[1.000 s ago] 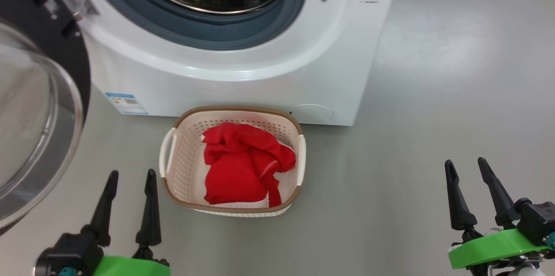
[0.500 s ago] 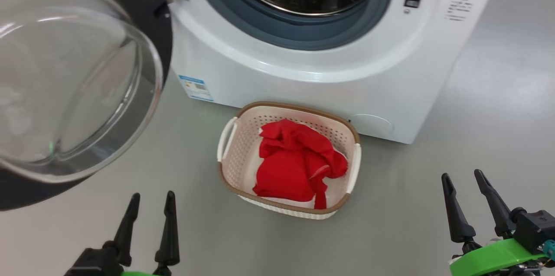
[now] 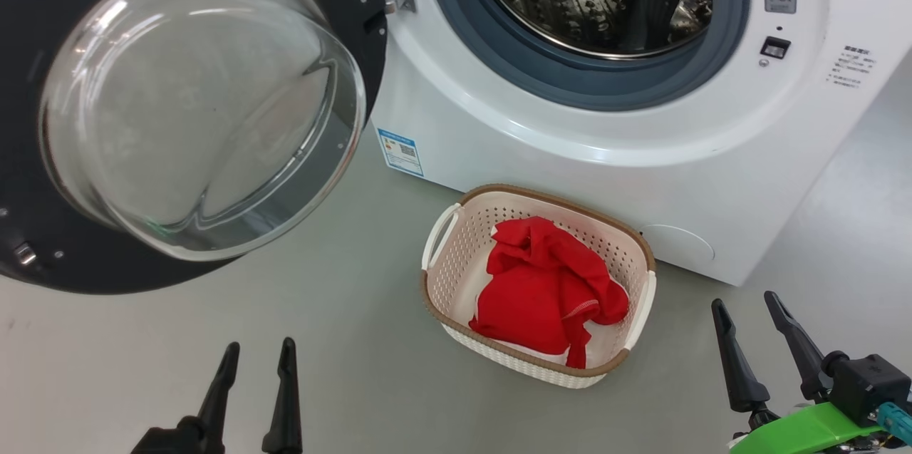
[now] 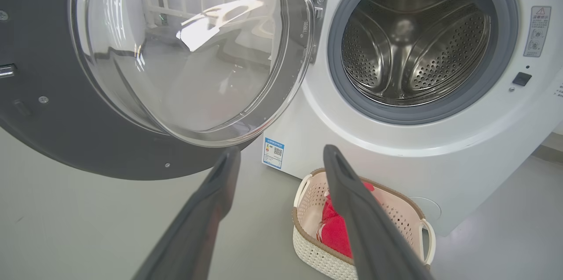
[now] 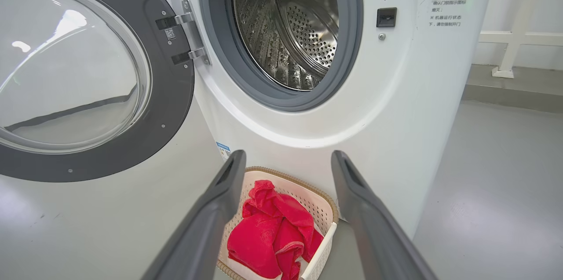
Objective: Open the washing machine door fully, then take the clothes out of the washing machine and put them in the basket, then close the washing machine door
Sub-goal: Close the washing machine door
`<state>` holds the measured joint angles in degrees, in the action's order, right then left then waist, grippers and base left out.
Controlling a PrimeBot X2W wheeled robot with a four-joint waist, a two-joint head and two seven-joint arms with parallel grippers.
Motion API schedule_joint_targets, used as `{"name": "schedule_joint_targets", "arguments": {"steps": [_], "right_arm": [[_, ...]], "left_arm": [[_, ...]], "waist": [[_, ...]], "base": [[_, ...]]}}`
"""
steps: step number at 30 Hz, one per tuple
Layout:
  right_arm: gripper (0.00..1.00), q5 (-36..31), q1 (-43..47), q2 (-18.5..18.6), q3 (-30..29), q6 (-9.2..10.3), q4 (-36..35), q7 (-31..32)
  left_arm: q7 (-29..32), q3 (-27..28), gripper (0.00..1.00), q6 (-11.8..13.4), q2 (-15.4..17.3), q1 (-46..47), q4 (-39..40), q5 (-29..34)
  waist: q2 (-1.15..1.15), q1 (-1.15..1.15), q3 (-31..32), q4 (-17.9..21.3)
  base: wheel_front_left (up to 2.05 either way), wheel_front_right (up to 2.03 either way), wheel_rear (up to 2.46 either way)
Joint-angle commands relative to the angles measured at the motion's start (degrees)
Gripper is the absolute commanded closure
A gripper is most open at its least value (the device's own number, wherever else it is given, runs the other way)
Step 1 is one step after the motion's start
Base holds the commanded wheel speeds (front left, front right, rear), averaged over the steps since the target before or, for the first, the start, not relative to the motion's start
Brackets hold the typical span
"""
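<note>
Both the left gripper (image 3: 259,346) and the right gripper (image 3: 743,299) stand wide open and empty. The clothes (image 3: 545,290) lie in the basket (image 3: 534,192), so closing the door (image 3: 199,105) looks next. In the head view it hangs swung out at 11 o'clock from the left gripper, the nearer one. The left wrist view looks straight into the drum (image 4: 413,38), bare to its back wall, where the head view takes it at a slant.
</note>
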<state>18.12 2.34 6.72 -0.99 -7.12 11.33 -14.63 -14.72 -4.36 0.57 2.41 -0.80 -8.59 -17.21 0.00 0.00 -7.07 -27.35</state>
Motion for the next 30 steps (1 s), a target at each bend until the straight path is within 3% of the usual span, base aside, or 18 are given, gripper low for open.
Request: {"name": "schedule_joint_targets", "arguments": {"steps": [1, 22, 23, 24, 25, 30], "right_arm": [[0.00, 0.3, 0.6, 0.7, 1.8, -0.36, -1.0, -0.4], [0.00, 0.8, 0.2, 0.8, 3.5, -0.36, -0.4, -0.4], [0.00, 0.8, 0.2, 0.7, 3.4, -0.36, -0.4, -0.4], [0.00, 0.8, 0.2, 0.6, 3.4, -0.36, -0.4, -0.4], [0.00, 0.7, 0.2, 0.5, 3.3, -0.36, -0.4, -0.4], [0.00, 0.5, 0.6, -0.4, 3.1, -0.36, -0.8, -0.4]], "left_arm": [[-0.3, 1.6, 0.00, 0.5, 0.5, 0.1, 1.2, -0.6], [-0.3, 2.0, 0.00, 0.9, 0.5, -0.5, 2.6, -2.2], [-0.3, 2.1, 0.20, 0.6, 0.5, -0.4, 2.7, -2.6], [-0.3, 2.3, 0.76, 0.4, 0.5, -0.2, 2.9, -3.0], [-0.3, 2.5, 1.00, 0.1, 0.5, 0.1, 3.3, -3.1], [-0.3, 6.1, 1.00, -1.8, 0.5, 2.7, 7.0, -1.2]], "waist": [[0.00, 0.00, 1.0, -1.3], [0.00, 0.00, 1.2, -1.3], [0.00, 0.00, 1.2, -1.3], [0.00, 0.00, 1.3, -1.2], [0.00, 0.00, 1.4, -1.2], [0.00, 0.00, 1.3, -1.0]], "base": [[0.00, 0.00, 0.00], [0.00, 0.00, 0.00], [0.00, 0.00, 0.00], [0.00, 0.00, 0.00], [0.00, 0.00, 0.00], [0.00, 0.00, 0.00]]}}
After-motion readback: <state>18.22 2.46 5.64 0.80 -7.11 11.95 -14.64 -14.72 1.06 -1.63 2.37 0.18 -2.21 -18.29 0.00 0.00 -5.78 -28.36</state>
